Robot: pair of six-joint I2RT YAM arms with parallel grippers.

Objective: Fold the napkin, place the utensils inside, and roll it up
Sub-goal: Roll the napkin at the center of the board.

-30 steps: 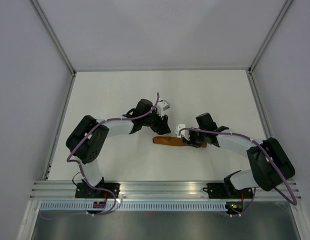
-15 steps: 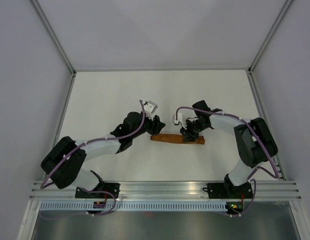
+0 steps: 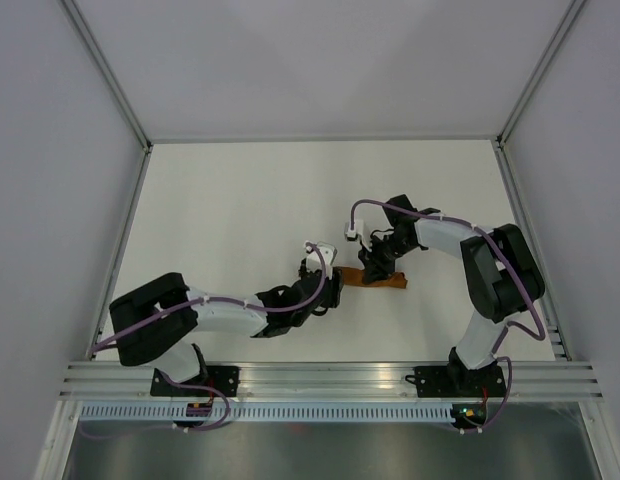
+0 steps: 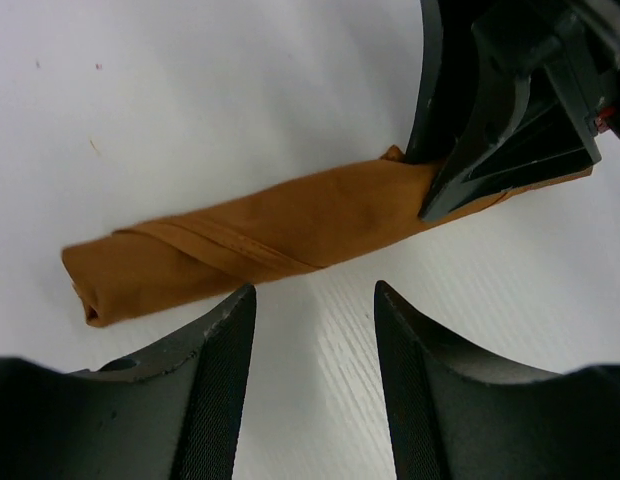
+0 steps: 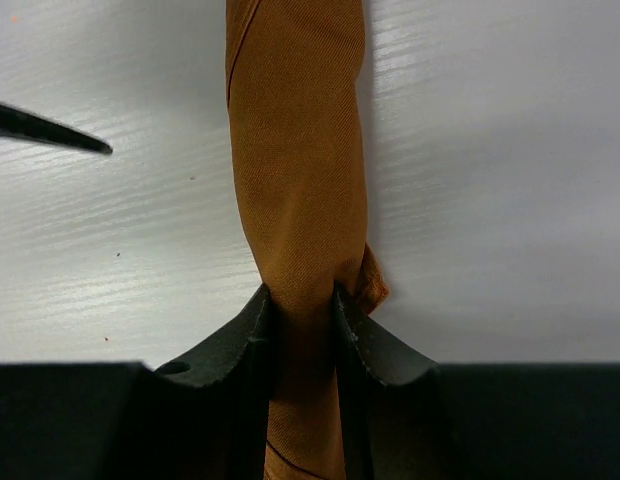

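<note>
Between the fingers of our right gripper sits the napkin, pinched narrow where the two pads close on it, so we have a firm clamp on one end of the roll. Our left gripper stands part open with nothing in it, its fingers hovering just short of the roll's near side, not around it.

Outward from there, the napkin is a tight rust-orange tube lying flat on the white table, right of centre, with its other end free. A diagonal hem wraps across it, and a small cloth corner pokes out beside the right fingers. We cannot see the utensils; if they are inside, the cloth hides them.

We judge the risks as follows. Letting go on the right could let the outer layer spring loose, since nothing pins the hem. Our left fingers could catch that hem and peel it open. Tilting the roll could let a utensil slide out of the free end.

We find no brand, label or legible writing anywhere.
</note>
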